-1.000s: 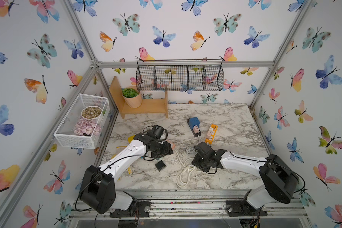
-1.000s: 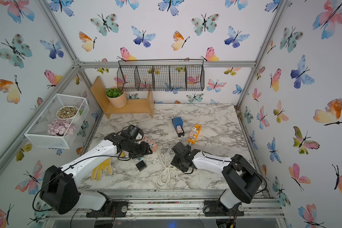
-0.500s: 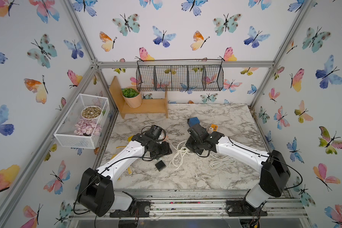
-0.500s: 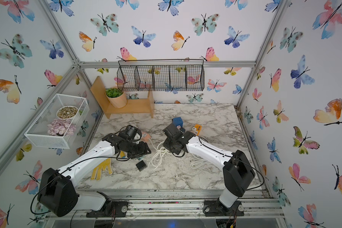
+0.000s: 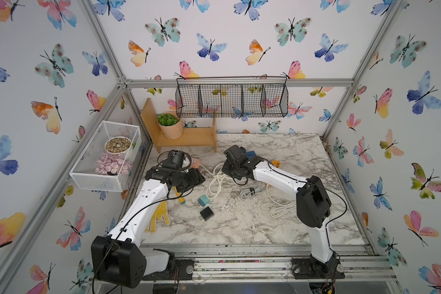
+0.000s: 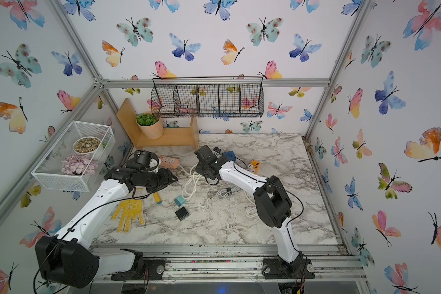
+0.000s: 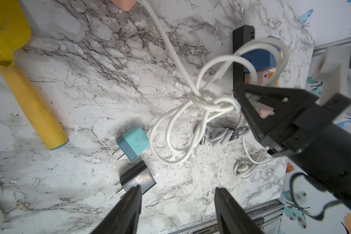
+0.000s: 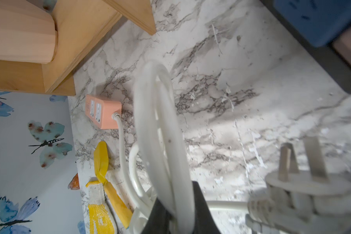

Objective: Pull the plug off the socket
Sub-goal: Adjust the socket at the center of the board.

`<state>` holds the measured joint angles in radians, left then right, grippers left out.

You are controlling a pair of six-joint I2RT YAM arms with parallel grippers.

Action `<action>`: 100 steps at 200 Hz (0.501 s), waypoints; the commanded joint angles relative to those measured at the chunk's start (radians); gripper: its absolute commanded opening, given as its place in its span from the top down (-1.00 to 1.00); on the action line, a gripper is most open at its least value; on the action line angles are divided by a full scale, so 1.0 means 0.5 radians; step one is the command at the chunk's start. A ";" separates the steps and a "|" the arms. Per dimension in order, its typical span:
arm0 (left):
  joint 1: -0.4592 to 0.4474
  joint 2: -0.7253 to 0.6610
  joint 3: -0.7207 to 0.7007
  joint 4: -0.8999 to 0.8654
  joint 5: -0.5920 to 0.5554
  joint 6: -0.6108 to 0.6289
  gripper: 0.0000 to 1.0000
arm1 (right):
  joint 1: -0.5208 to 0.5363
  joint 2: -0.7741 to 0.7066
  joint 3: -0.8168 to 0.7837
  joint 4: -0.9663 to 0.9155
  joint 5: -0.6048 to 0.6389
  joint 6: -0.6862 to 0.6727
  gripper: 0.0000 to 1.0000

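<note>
1. Butterfly-papered walls close in the marble desk (image 5: pixel 239 229), where we find two white-and-black arms reaching in from the front edge.
2. The right gripper (image 8: pixel 178 202), over the middle of the desk towards the back edge, is clamped on a knotted coil of white cable (image 5: pixel 215 182). The loops trail from its jaws down onto the marble.
3. The white plug (image 8: pixel 308 188) shows in the right wrist view just beside that gripper. Its metal prongs are bare and sit in no socket.
4. A blue socket block (image 8: pixel 316 18) lies near the back edge, close to the plug but apart from it.
5. The cable runs on to a peach power strip (image 6: pixel 167 161) lying towards the back-left corner, in front of the wooden shelf (image 5: pixel 189 137).
6. The left gripper (image 7: pixel 178 210) hangs over the left half of the desk, jaws apart with nothing between them.
7. Below it on the marble we see a black adapter (image 7: pixel 138 180) and a teal adapter (image 7: pixel 133 142), just beside each other, each with its prongs showing.
8. A yellow glove (image 6: pixel 127 213) lies near the left edge, with a yellow-handled tool (image 7: pixel 28 101) just behind it.
9. A grey bundled lead (image 5: pixel 250 191) rests mid-desk, and a second white lead (image 5: pixel 280 207) lies under the right arm, nearer the right edge.
</note>
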<state>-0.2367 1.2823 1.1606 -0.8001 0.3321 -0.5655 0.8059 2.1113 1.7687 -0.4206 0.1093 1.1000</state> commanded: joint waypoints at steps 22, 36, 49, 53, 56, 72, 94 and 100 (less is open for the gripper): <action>0.001 -0.052 -0.081 0.062 0.147 -0.096 -0.25 | -0.074 0.268 0.272 0.335 -0.094 -0.098 0.96; 0.000 -0.047 -0.085 0.076 0.152 -0.094 -0.25 | -0.073 0.360 0.319 0.348 -0.156 -0.093 0.96; 0.001 -0.046 -0.094 0.092 0.152 -0.090 -0.25 | -0.075 0.444 0.378 0.323 -0.201 -0.084 0.95; 0.001 -0.046 -0.098 0.099 0.152 -0.090 -0.25 | -0.075 0.464 0.396 0.310 -0.207 -0.080 0.94; 0.001 -0.047 -0.102 0.103 0.152 -0.088 -0.26 | -0.075 0.480 0.408 0.297 -0.211 -0.079 0.92; -0.001 -0.047 -0.109 0.109 0.144 -0.065 -0.31 | -0.075 0.537 0.440 0.263 -0.219 -0.070 0.79; 0.000 -0.070 -0.121 0.148 0.125 -0.039 -0.36 | -0.078 0.594 0.519 0.148 -0.230 -0.086 0.45; 0.001 -0.069 -0.119 0.154 0.124 -0.035 -0.36 | -0.081 0.608 0.548 0.100 -0.238 -0.086 0.38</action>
<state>-0.2367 1.2705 1.1080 -0.7494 0.3771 -0.6022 0.7609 2.4046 1.9766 -0.3214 0.0235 1.0657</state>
